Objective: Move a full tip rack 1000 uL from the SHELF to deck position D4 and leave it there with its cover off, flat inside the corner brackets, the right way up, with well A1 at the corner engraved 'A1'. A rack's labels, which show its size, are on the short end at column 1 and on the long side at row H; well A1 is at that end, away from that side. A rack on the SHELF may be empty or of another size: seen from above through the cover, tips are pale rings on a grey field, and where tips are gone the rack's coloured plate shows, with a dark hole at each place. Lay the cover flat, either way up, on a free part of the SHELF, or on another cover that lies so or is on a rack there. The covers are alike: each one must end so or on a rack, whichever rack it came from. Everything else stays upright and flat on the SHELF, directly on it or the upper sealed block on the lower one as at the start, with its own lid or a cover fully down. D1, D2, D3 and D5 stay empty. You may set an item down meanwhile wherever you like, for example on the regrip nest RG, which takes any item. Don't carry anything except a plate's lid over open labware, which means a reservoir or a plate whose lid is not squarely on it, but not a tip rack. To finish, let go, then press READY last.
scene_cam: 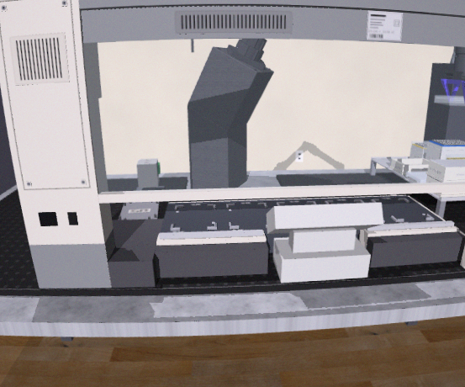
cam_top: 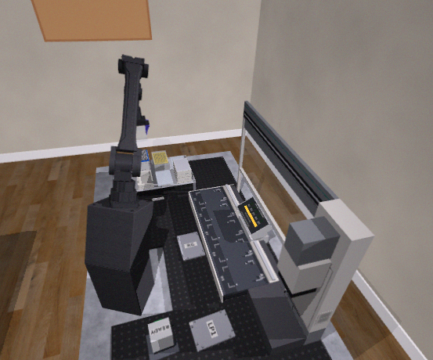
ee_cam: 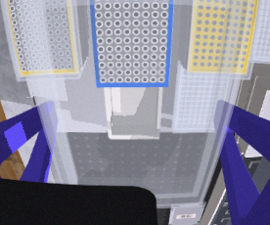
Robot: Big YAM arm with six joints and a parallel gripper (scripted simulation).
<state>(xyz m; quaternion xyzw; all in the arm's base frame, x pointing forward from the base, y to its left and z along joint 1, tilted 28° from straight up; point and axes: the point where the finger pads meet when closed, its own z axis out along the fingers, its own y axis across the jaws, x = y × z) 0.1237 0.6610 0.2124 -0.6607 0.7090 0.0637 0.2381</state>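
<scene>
My gripper is shut on a clear cover and holds it level, high above the SHELF. Straight below, seen through the cover, stands a blue tip rack with no cover on it, its field full of pale rings. To its left is a yellow rack under a cover, with pale rings. To its right is another yellow rack, showing yellow plate with dark holes. The deck with its corner brackets holds no labware.
White blocks and plates stand on the shelf next to the racks. The regrip nest RG lies between the arm base and the deck. The READY button and pad LP1 sit at the front. The enclosure frame borders the deck.
</scene>
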